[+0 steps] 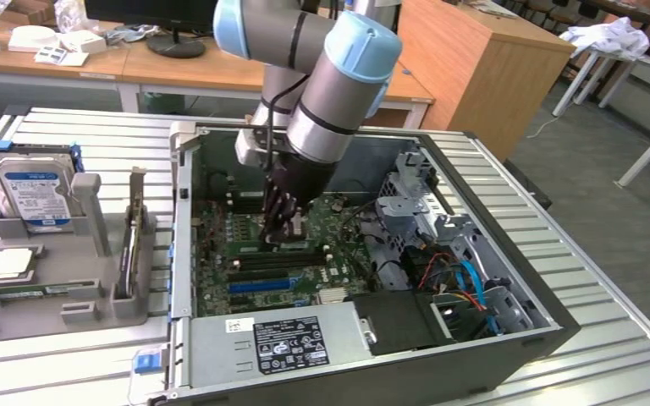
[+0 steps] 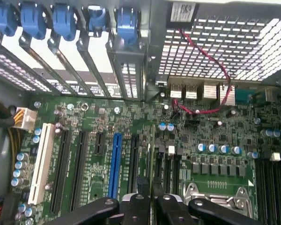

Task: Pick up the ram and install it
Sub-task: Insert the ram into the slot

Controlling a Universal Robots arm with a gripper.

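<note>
My gripper (image 1: pixel 278 233) is lowered inside the open computer case (image 1: pixel 438 148), just above the large green motherboard (image 1: pixel 325 233). In the wrist view its dark fingers (image 2: pixel 107 208) stand close together, shut on the ram (image 2: pixel 153 176). The ram shows edge-on as a thin green strip that runs out from between them over the board (image 2: pixel 206 136). It hangs upright next to several dark narrow slots (image 2: pixel 166 166), and I cannot tell whether it touches the board. In the exterior view the arm's wrist hides most of the ram.
Long black, blue (image 2: pixel 114 164) and white (image 2: pixel 40 164) card slots lie beside the gripper. A drive cage and loose cables (image 1: pixel 460 271) fill the case's right side, and the power supply (image 1: pixel 280 342) sits at its front. A grey stand (image 1: pixel 88 254) on the exterior view's left holds a hard drive (image 1: pixel 34 190).
</note>
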